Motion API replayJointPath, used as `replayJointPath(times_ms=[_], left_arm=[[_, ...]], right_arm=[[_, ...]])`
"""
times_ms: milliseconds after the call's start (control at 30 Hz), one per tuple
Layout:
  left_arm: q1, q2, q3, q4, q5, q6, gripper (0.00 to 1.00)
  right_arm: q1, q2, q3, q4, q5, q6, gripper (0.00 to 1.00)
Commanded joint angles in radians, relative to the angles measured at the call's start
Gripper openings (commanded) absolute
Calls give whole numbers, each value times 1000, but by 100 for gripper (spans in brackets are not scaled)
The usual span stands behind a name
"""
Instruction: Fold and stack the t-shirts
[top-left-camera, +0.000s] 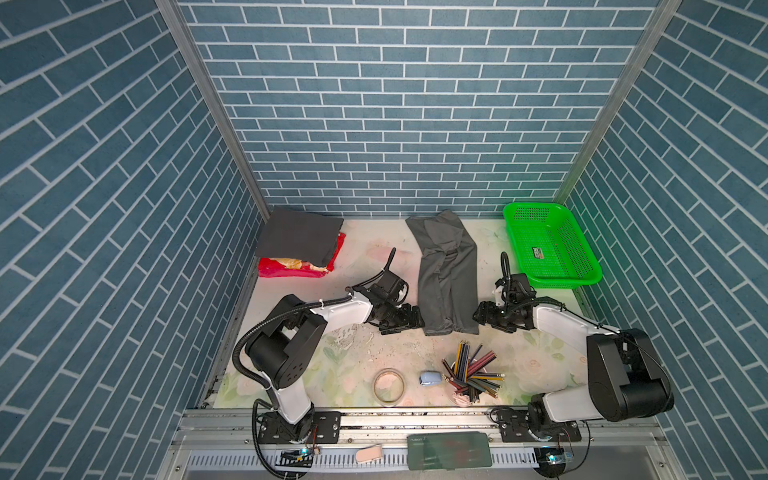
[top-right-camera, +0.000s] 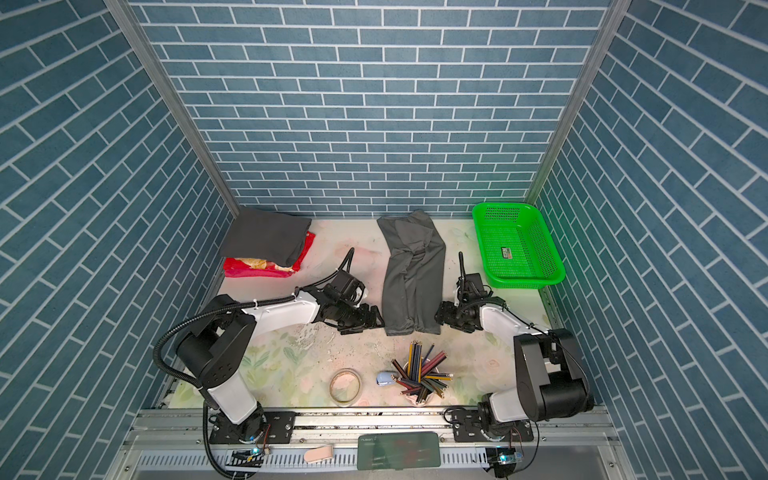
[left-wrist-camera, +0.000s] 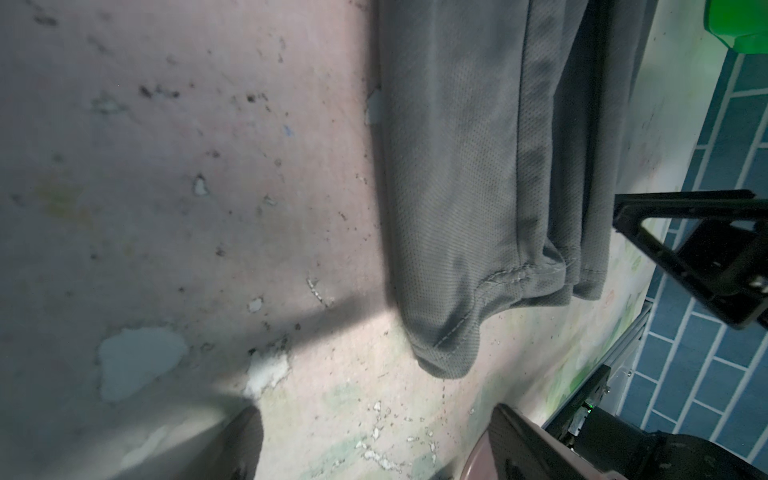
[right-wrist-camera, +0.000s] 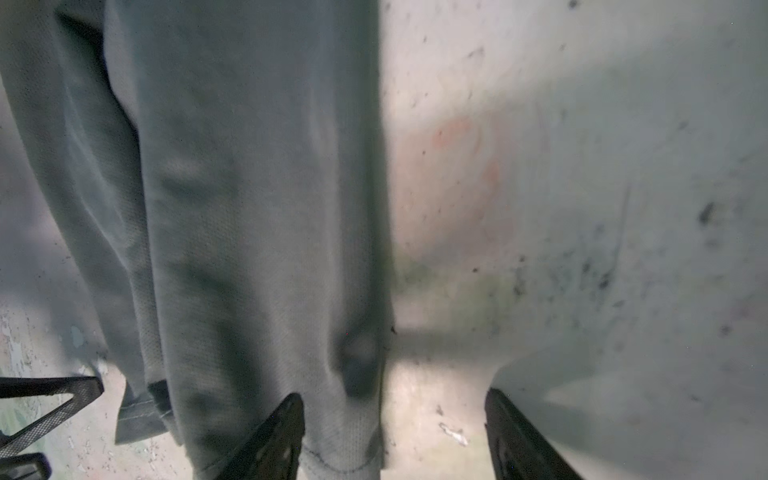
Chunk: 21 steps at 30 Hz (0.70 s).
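Flanking the mid-grey t-shirt (top-left-camera: 446, 274), folded lengthwise mid-table: left gripper (top-left-camera: 409, 323) spread wide, just short of its hem; right gripper (top-left-camera: 478, 318) parted, straddling the cloth's edge; charcoal t-shirt (top-left-camera: 297, 237) folded atop a red packet (top-left-camera: 291, 270), far left.

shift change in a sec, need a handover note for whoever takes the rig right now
Left gripper: open, empty, at the near left corner of the mid-grey t-shirt.
Right gripper: open, jaws astride that shirt's near right edge, apparently nothing gripped.
Charcoal t-shirt: folded, back left, lying on a red packet.
Done: charcoal folded; grey folded lengthwise into a long strip.
To do: fold the grey strip crosswise, then stack it on the charcoal one.
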Motion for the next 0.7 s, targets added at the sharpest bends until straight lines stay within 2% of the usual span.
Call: replayJointPath(times_ms=[0, 233, 433, 600, 667], left_arm=[[-9, 31, 22, -8, 6, -12, 87], [-11, 34, 17, 3, 4, -31, 87], [-13, 27, 17, 3, 3, -29, 87], [-13, 32, 20, -1, 7, -22, 87], [-13, 29, 20, -2, 7, -20, 87]], right_arm=[[23, -13, -49, 71, -54, 80, 67], [80, -41, -122, 115, -72, 143, 54], [115, -99, -148, 61, 8, 173, 46], [115, -77, -155, 86, 55, 169, 26], [114, -45, -138, 90, 69, 156, 11]])
